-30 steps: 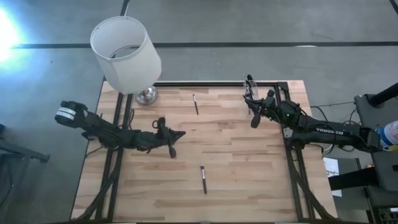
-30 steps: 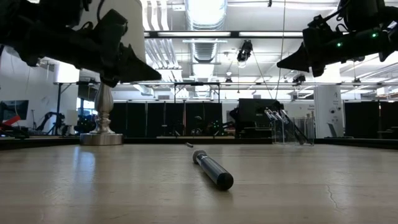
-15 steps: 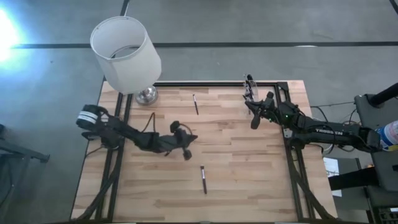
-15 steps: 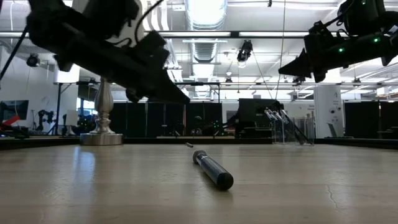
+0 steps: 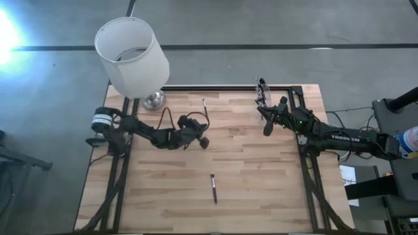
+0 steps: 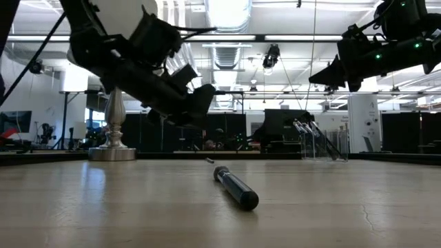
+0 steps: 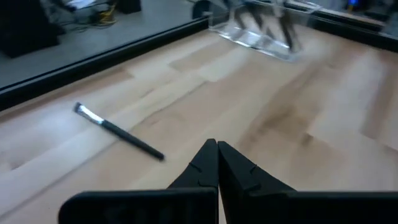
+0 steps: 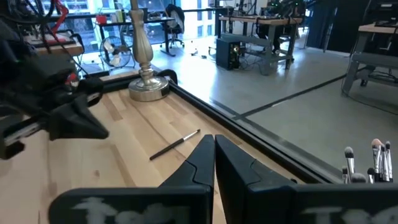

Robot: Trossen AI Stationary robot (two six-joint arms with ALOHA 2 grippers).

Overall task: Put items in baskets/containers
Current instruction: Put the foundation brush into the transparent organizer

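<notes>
Left gripper (image 5: 204, 142): I see it raised over the table's middle, a little toward the lamp side; its fingers are pressed together with nothing between them. In its wrist view the tips meet in a point (image 7: 216, 149) above bare wood.
Right gripper (image 5: 266, 128): I see it up off the table near the far right corner, just beside the cup; fingers shut tight, holding nothing. From table height it hangs high at the right (image 6: 324, 74).
Cup (image 5: 262, 91): clear and narrow, upright at the far right corner of the table, with several brushes standing in it. I make out their handles leaning inside it in the low view (image 6: 318, 145), and bristle tips poking up at the edge of the right wrist view (image 8: 367, 158).
Far brush (image 5: 205, 109): lies flat on the wood near the far edge, between the lamp base and the cup, close to the left gripper. The left wrist view shows it in front of the closed fingers (image 7: 118, 132).
Near brush (image 5: 213, 188): lies flat toward the near edge, about mid-table, apart from both arms. It is the dark handle pointing at the low camera (image 6: 236, 188).
Lamp: white shade (image 5: 130, 57) over the far left corner, metal base (image 5: 154, 100) resting on the wood.
Table (image 5: 261, 189): light wood planks.
</notes>
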